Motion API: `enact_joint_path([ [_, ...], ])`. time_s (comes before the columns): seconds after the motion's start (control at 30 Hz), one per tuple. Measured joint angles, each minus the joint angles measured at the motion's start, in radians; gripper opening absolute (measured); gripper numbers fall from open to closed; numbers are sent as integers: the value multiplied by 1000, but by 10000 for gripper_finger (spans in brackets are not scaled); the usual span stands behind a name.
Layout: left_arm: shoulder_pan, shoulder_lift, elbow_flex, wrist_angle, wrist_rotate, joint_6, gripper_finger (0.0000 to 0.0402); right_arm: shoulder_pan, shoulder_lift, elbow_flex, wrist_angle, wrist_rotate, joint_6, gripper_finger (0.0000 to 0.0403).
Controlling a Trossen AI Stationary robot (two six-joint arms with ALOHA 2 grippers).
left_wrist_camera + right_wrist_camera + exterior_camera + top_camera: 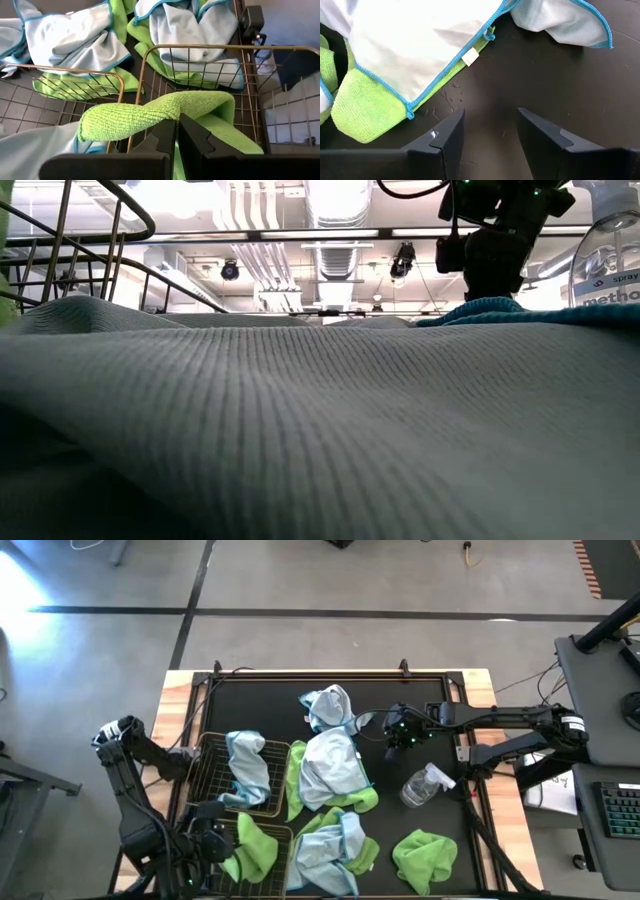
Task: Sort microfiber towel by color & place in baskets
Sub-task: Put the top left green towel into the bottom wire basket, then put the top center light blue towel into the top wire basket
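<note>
My left gripper [218, 842] is shut on a lime green towel [150, 115] over the near basket [285, 840]. The far basket [205, 755] beside it holds a pale blue towel [247, 770]. More pale blue towels [330, 765] and green ones [425, 855] lie on the black mat. My right gripper [400, 735] hangs open above bare mat, close to a pale towel [420, 45] lying over a green one [365, 110]; nothing is between its fingers [447, 135]. My left gripper pinches the green towel at a thick fold [176, 114] between its two fingers, slanting down from above. One end [100, 127] reaches over the wire rim between the baskets; the other part [235, 140] lies inside the near basket.
A clear spray bottle [425, 785] lies on the mat near the table's right side. Another pale towel [328, 705] sits toward the far edge. In the low view a pale towel [320, 430] fills the foreground. Bare mat lies under my right gripper.
</note>
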Motion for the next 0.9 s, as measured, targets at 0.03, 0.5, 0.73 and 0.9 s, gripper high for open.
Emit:
enact_joint_path([
  [0.03, 3, 0, -1, 0, 0, 4, 0, 0, 0, 0, 0, 0, 0, 171],
  [0.5, 34, 0, -1, 13, 146, -435, 30, 0, 0, 0, 0, 0, 3, 171],
  [0.73, 34, 0, -1, 19, 189, -472, 87, 0, 0, 0, 0, 0, 13, 171],
  [0.9, 40, 1, -1, 14, 2, -321, 114, 0, 0, 0, 16, 0, 3, 171],
])
